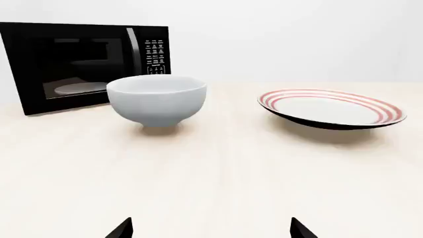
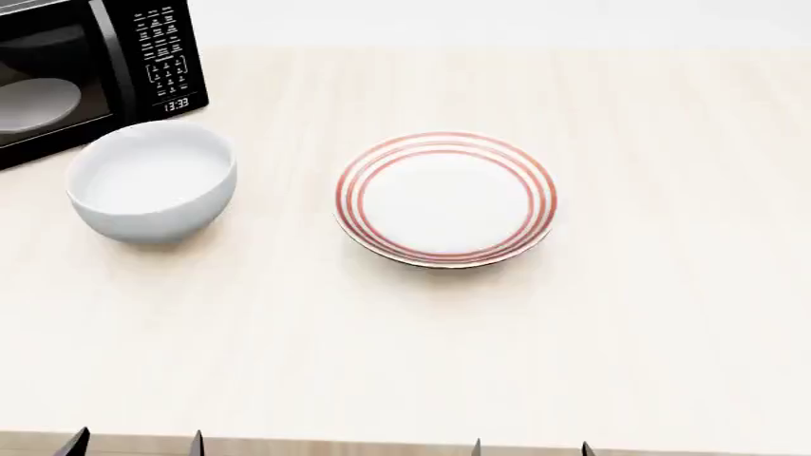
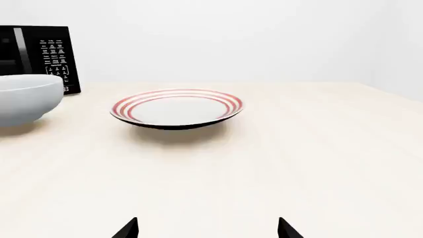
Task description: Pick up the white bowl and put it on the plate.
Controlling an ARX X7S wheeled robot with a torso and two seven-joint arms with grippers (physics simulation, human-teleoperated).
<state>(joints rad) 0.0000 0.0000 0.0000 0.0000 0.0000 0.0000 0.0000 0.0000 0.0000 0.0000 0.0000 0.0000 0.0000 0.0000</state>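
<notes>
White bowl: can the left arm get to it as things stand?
Probably yes. The white bowl sits on the left arm's side, and bare table lies between it and the open left gripper. The microwave stands close behind, so an overshoot could hit it.

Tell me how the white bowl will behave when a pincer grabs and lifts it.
The white bowl looks rigid, so it should hold its shape. Its glossy surface and thick rounded rim may slip between fingers. It narrows to a small foot in the left wrist view, so an off-centre push could tip it.
</notes>
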